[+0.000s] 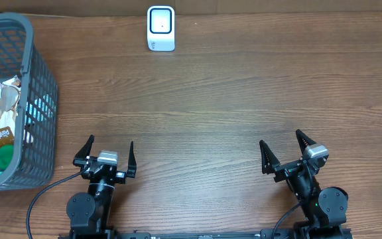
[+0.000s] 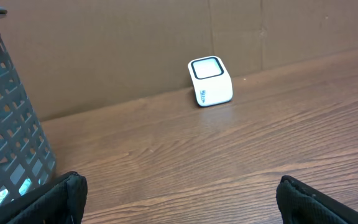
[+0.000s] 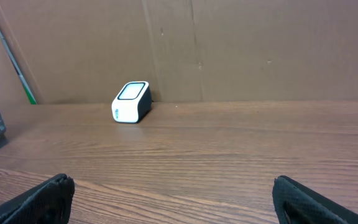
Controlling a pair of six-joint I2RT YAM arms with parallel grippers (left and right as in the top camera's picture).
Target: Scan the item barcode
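Open wood across the table [image 1: 231, 99] from the arms to the far edge. The left fingers [image 1: 85, 151] are spread wide and hold nothing, and the right fingers [image 1: 266, 158] are the same, both at the near edge. The grey basket [image 1: 43, 99] stands at the left edge, near the left arm, its mesh wall around the packets inside. A brown-labelled packet [image 1: 2, 135] lies lengthwise, near to far. The white scanner [image 1: 160, 28] sits at the far edge against the cardboard wall [image 2: 104, 50], with its window tilted up toward the arms.

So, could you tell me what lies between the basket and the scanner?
Only bare table, seen in the overhead view, separates basket and scanner.
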